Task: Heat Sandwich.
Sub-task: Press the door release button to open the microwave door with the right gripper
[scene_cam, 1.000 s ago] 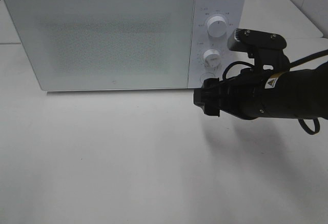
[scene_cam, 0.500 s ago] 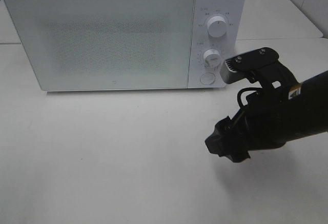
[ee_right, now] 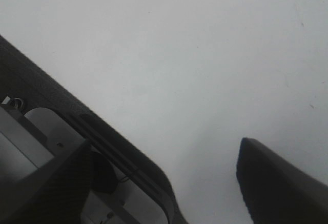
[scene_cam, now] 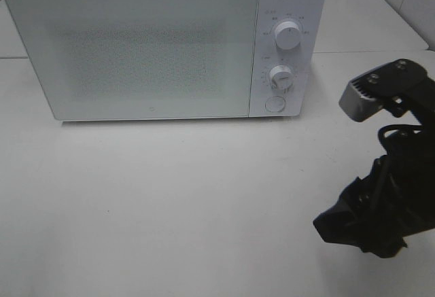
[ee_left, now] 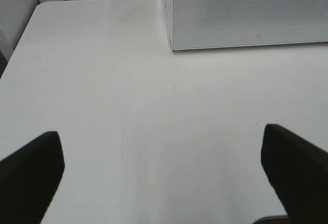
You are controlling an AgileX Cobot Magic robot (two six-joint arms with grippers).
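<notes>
The sandwich is out of view in every frame. The white microwave stands at the back of the table with its frosted door shut; it also shows in the left wrist view as the microwave. My right gripper hangs over the table's front right, well away from the microwave. In its wrist view the right gripper is open, with tabletop and part of a black-and-grey robot arm showing between its fingers. The left gripper is open wide over bare table, nothing between its black fingers. It does not show in the exterior view.
On the microwave's right panel sit two round knobs, the upper knob and the lower knob, with a round button beneath. The white table stretches in front of the microwave. A second table edge lies behind.
My right arm has drawn back from the microwave's control panel, moving toward the front right of the table. The microwave door stays shut, and the gripper's opening looks the same.
</notes>
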